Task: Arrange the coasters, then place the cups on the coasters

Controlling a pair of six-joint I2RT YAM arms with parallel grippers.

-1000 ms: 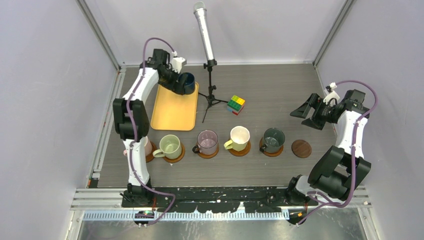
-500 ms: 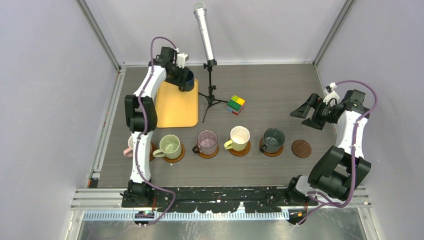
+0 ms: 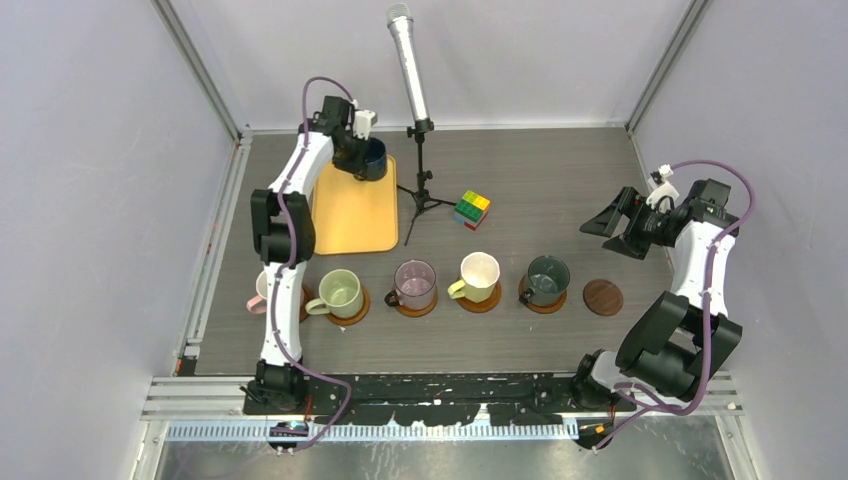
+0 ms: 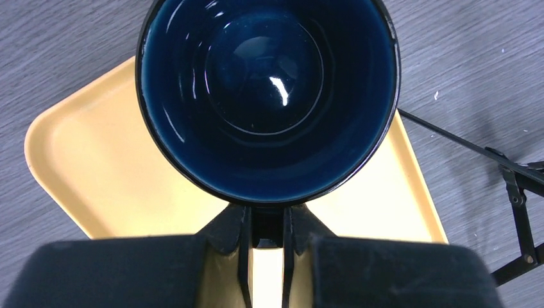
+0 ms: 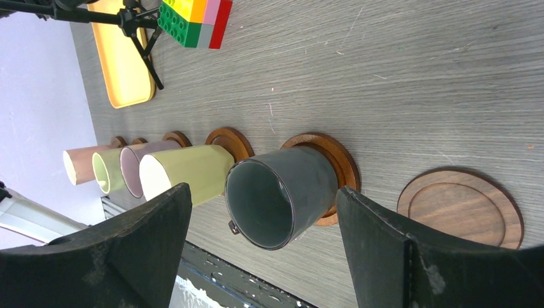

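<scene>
Left gripper (image 4: 266,221) now clamped onto navy mug (image 4: 266,83) handle; mug empty, at tray (image 4: 96,167) corner. Right gripper (image 3: 605,222) wide, empty.

Bright, even light; glare spot inside navy mug (image 4: 266,96).

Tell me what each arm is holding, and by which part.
Left gripper: the navy mug, jaws shut on its handle. Right gripper: open, holding nothing.

Glossy glazed navy mug (image 4: 266,96); matt yellow tray (image 4: 96,167); grained wooden coaster (image 5: 459,205).
</scene>
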